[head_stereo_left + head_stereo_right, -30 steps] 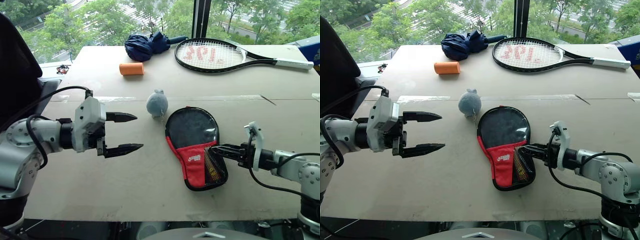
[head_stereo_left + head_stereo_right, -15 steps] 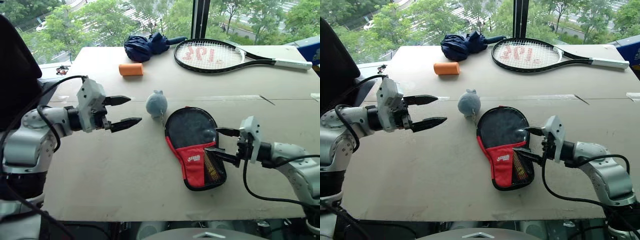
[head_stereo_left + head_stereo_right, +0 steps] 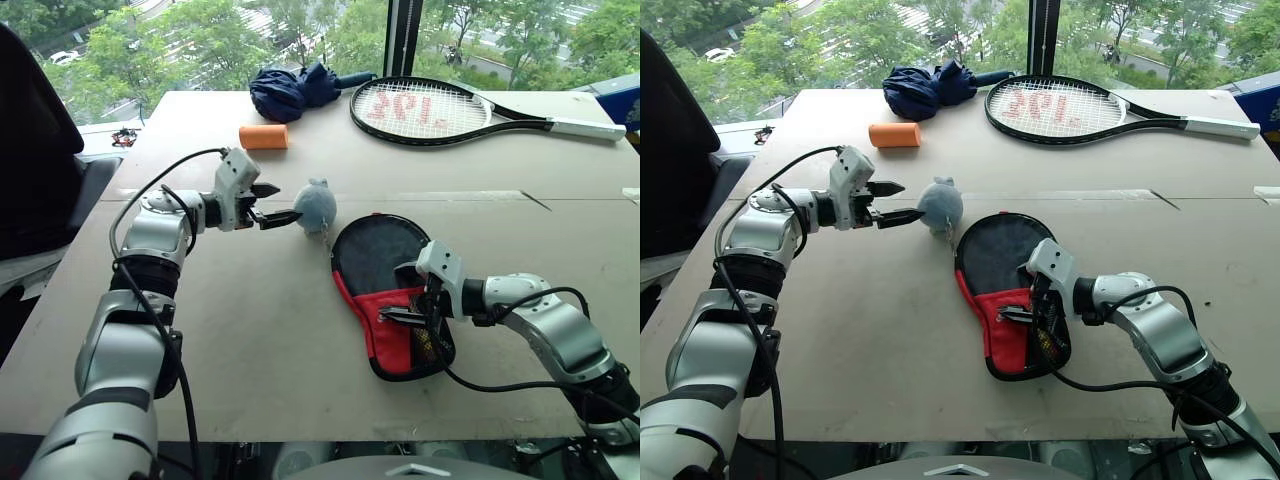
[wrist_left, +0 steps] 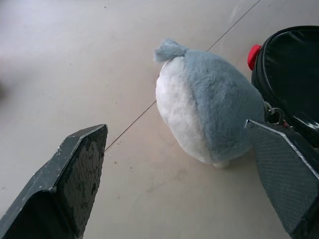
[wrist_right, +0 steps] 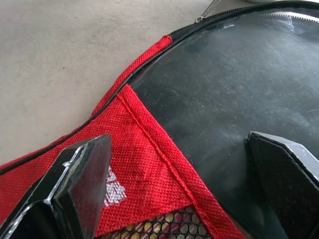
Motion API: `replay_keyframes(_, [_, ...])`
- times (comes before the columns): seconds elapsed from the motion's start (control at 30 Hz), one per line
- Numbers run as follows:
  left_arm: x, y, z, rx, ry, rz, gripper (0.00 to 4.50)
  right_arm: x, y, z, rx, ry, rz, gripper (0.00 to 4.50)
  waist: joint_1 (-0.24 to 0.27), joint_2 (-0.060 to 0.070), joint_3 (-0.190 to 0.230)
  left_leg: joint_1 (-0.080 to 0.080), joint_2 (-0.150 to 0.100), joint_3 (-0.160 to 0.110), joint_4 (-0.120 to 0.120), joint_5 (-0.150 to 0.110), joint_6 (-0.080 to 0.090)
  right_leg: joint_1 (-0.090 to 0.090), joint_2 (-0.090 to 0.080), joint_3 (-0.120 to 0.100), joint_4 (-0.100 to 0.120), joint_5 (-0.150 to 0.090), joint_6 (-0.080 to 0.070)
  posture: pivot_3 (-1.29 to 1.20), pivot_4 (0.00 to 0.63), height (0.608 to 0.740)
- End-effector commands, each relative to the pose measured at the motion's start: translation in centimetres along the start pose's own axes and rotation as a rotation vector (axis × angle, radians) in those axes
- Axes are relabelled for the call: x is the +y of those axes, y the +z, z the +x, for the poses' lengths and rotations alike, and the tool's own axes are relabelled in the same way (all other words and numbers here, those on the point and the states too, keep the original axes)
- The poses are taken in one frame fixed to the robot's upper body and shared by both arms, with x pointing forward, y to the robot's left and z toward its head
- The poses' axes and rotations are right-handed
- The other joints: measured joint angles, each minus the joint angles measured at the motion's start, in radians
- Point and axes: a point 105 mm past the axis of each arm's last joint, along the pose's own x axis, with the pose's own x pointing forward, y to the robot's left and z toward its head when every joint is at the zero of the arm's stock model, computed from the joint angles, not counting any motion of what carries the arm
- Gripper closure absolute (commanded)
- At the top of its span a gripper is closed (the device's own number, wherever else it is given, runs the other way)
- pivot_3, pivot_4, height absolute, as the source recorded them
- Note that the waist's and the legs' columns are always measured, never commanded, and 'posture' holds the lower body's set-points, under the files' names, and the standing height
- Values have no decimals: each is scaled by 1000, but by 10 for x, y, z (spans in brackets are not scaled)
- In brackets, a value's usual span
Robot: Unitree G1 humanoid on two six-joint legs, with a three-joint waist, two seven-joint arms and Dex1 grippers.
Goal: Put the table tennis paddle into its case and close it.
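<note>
Well, from my seat the case (image 3: 390, 295) lies flat near the middle of the table (image 3: 250, 340), its round black end pointing toward twelve o'clock and the red mesh end toward six. Through the clear panel I see something dark and round inside, so I judge the table tennis paddle is already in, though I cannot make it out for certain. Whether the zipper is run fully round I cannot tell; in the right wrist view its track follows the red edge and a pull tab sits at the rim. So what is left, as I read it, is the closing.

My right gripper (image 3: 407, 292) hangs over the case where red meets black, its two fingers spread wide, one over the red fabric and one over the clear panel. It pinches nothing; whether the tips touch the cover I cannot say.

My left gripper (image 3: 277, 203) is out at about ten o'clock from the case, fingers also wide apart, straddling the near side of a small grey plush toy (image 3: 315, 206) that sits just beside the case's top end. It is close but not closed on it. Far off at twelve o'clock lie a tennis racket (image 3: 440, 108), a folded umbrella (image 3: 290, 90) and an orange cylinder (image 3: 263, 137), all well apart from my work.
</note>
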Motion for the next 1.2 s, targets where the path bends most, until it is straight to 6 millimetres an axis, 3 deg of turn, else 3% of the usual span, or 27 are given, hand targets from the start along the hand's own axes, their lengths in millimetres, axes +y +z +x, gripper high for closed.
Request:
replay_keyframes(0.03, [4,9,7,21,-19,44,0,-2,-15,1,63,-23,59,81,0,0,0,0,0,-1,1,0,0,0,0,-1,0,0,0,0,150,723])
replay_keyframes(0.17, [7,6,22,62,-6,37,0,-1,-16,1,71,-26,68,81,-1,-1,-1,-3,0,-2,3,0,0,-1,0,-3,1,0,0,0,150,723])
replay_keyframes(0.23, [7,8,26,51,-5,54,511,0,-18,0,82,-27,68,0,-1,-1,-1,-3,0,-2,3,0,0,-1,0,-3,2,0,0,0,150,723])
replay_keyframes(0.27, [6,11,28,27,-14,44,1227,0,-21,0,98,-30,63,0,-1,-1,-1,-4,-1,-2,3,0,0,-1,0,-4,2,0,0,0,150,723])
replay_keyframes(0.3, [6,12,29,17,-13,37,1329,0,-24,0,116,-37,58,0,-1,-1,-1,-4,-1,-2,3,0,0,-1,0,-4,2,0,0,0,150,723])
replay_keyframes(0.43, [6,11,31,28,-12,46,3150,1,-30,0,154,-41,49,0,0,-3,-2,-5,-1,-4,4,0,0,-1,0,-5,2,0,0,0,150,723])
replay_keyframes(0.53, [10,22,35,1,22,59,4441,1,-35,1,174,-44,38,0,1,-5,-3,-6,-1,-6,6,0,0,-1,-1,-7,2,0,0,0,150,723])
replay_keyframes(0.77, [10,43,59,26,104,170,4479,9,-38,3,179,-12,47,0,3,-6,-3,-7,-6,-10,12,0,0,-1,-5,-11,9,0,0,0,150,723])
replay_keyframes(1.03, [0,69,104,90,268,347,4479,25,-41,7,191,35,38,0,4,-6,-4,-8,-10,-12,14,0,0,-1,-7,-12,13,0,1,0,150,723])
replay_keyframes(1.13, [-9,89,123,73,341,429,4479,30,-42,9,191,36,38,0,5,-6,-4,-8,-10,-13,14,0,0,-1,-7,-12,13,0,1,0,150,723])
replay_keyframes(1.2, [-36,113,147,-10,313,439,4479,33,-42,6,194,39,41,0,8,-6,-4,-8,-11,-13,14,0,0,-1,-8,-12,13,0,1,0,150,723])
